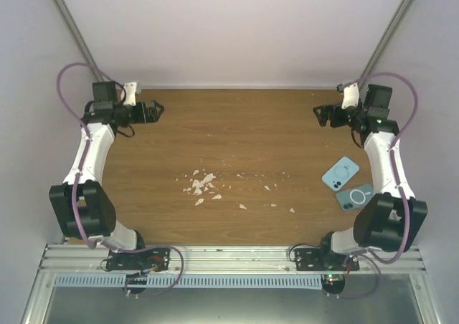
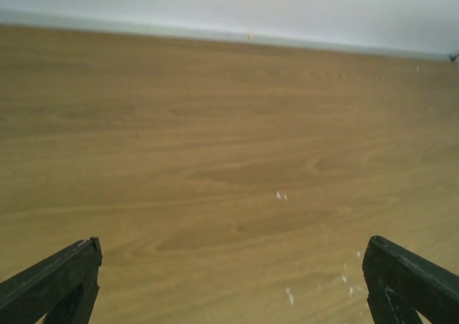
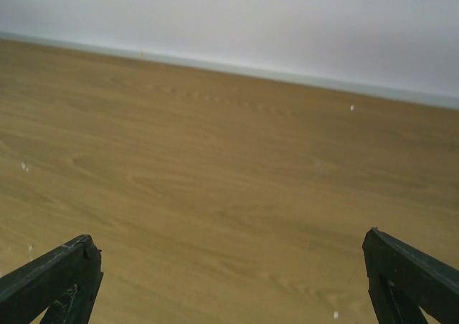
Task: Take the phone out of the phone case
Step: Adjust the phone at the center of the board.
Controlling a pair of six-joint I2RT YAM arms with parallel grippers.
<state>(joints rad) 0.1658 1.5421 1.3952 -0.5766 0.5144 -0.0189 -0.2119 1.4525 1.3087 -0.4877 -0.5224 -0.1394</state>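
The counter (image 1: 237,123) is a broad rectangle of warm brown wood-grain laminate, smooth and matte, backed by a pale wall. The left arm (image 1: 90,152) and right arm (image 1: 384,159), white-shelled with black joints and looping purple cables, bend outward toward the far corners. The left claw (image 1: 156,110) is spread wide, its dark angular fingers (image 2: 57,277) at the edges of its wrist view; the right claw (image 1: 319,115) is likewise wide, fingers (image 3: 409,281) well apart, holding nothing. Near the right arm lie two flat rounded rectangles just beside each other: a pale blue slab (image 1: 341,173) with a white ring, and a darker blue slab (image 1: 355,196) with a ring and a round lens. Which one carries the phone cannot be told. Small white crumbs (image 1: 202,186), irregular flakes, scatter mid-counter
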